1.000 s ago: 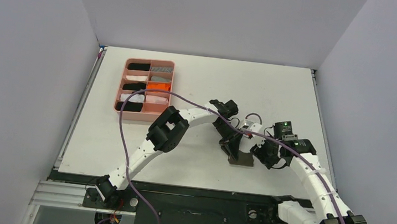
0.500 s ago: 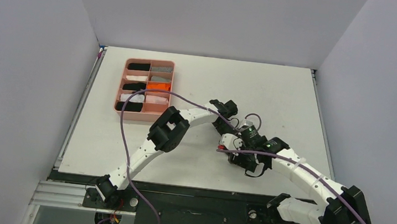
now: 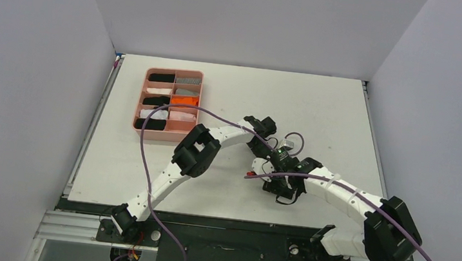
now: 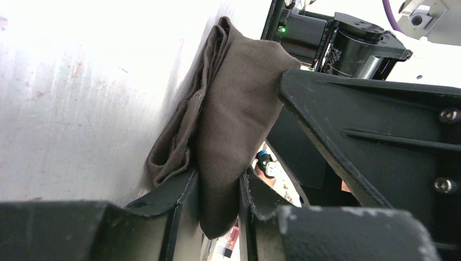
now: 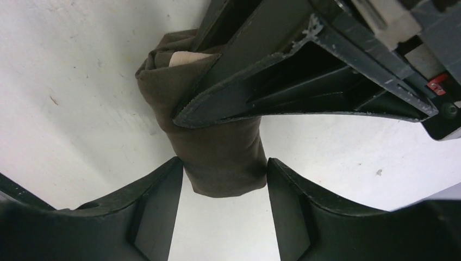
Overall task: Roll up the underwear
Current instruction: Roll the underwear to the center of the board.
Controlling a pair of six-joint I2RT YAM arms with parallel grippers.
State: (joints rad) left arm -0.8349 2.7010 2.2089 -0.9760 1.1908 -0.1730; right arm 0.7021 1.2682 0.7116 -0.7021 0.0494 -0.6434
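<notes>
The underwear (image 4: pixel 234 109) is a dark grey-brown folded bundle standing on the white table. A strip of its beige waistband (image 5: pixel 185 57) shows at the far end in the right wrist view. My left gripper (image 4: pixel 217 182) is shut on a fold of the cloth, pinching it between both fingers. My right gripper (image 5: pixel 223 161) is open, its two fingertips flanking the near end of the underwear (image 5: pixel 217 157) and just touching its sides. In the top view both grippers (image 3: pixel 272 174) meet over the bundle and hide most of it.
A pink tray (image 3: pixel 142 103) with small rolled cloths in its compartments sits at the table's back left. A purple cable (image 3: pixel 217 113) arcs over the left arm. The left gripper's finger (image 5: pixel 261 81) lies across the roll in the right wrist view.
My right arm has swung left from beside the bundle, bringing its gripper over the underwear's end, and its jaws have widened slightly. The left gripper has held still, keeping its pinch.
</notes>
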